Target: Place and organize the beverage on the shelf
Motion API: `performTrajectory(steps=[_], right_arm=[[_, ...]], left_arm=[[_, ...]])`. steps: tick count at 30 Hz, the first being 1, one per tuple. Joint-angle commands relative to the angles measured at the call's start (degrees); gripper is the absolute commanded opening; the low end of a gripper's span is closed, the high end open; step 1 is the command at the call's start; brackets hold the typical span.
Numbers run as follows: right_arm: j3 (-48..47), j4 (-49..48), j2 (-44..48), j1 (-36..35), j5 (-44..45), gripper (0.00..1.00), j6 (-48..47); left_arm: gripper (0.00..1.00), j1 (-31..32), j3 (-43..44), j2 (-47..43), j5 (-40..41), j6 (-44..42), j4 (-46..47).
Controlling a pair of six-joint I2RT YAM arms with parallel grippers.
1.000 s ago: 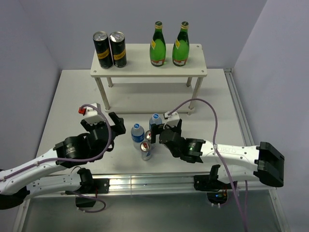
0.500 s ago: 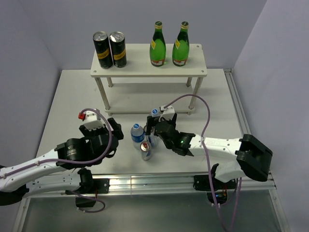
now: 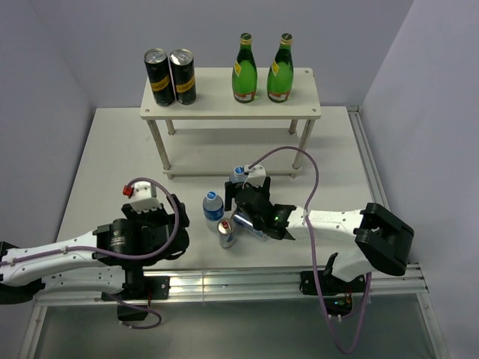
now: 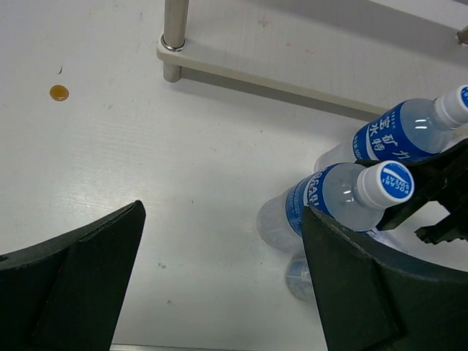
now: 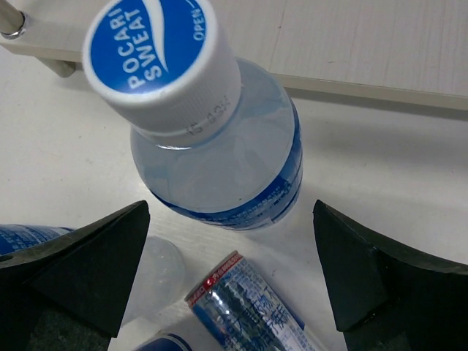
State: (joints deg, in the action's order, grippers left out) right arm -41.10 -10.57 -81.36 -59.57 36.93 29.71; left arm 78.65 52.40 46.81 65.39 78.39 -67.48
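Fingers of the right gripper stand wide on either side of one water bottle, apparently without contact. The bottle is upright on the table, just beside the front edge of the shelf. The second water bottle stands close by, as does an upright silver can. Another can seems to lie on its side under the wrist. The left gripper is spread wide and empty.

Progress, as judged: both green bottles are on the top board, so four drinks are left.

Clearance: the top board is bare between the black cans and the green bottles, and the lower board looks free. The crowded cluster and the thin front legs constrain any lift.
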Motion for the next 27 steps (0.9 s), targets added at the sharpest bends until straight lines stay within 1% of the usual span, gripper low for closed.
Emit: performTrajectory(steps=[1,5,10,11,14,15,17,18,20,22,27], right_arm=[[0.5,0.5,1.7,0.3,1.7,1.00,1.4],[2.1,4.1,4.7,-0.1,3.8,1.00,2.6],[5.1,10.1,13.8,-2.2,5.3,1.00,5.7],[6.0,12.8,16.3,-2.7,4.2,1.00,6.7],[8.0,15.3,19.7,-3.4,1.8,1.00,7.6],[8.4,15.5,21.0,-3.9,-1.3,1.00,7.4],[9.0,15.8,21.3,-4.0,-4.5,1.00,6.9],[8.9,16.1,21.1,-4.1,-6.8,1.00,6.9],[9.2,16.2,19.7,-4.1,-8.4,1.00,6.8],[9.9,15.1,18.6,-4.1,-9.2,1.00,6.8],[10.3,12.1,12.6,-4.1,-11.4,1.00,7.5]], left_arm=[[0.95,1.0,2.0,0.3,2.7,5.4,-4.9],[0.95,1.1,3.1,-1.0,1.7,2.8,-3.4],[0.96,1.1,6.2,-3.2,-1.3,0.2,-5.5],[0.96,1.1,6.5,-3.6,-1.7,-0.5,-5.6],[0.96,1.1,7.1,-4.6,-3.2,-1.9,-5.8],[0.96,1.1,7.7,-4.5,-4.2,-2.7,-6.0],[0.95,1.1,9.7,-3.7,-5.7,-2.5,-7.7],[0.96,1.1,10.0,-3.6,-5.6,-2.7,-8.4],[0.96,1.1,10.3,-2.9,-4.6,-2.1,-11.1],[0.96,1.1,10.2,-3.2,-4.7,-2.6,-10.7],[0.96,1.1,8.9,-7.6,-4.7,-3.8,-8.4]])
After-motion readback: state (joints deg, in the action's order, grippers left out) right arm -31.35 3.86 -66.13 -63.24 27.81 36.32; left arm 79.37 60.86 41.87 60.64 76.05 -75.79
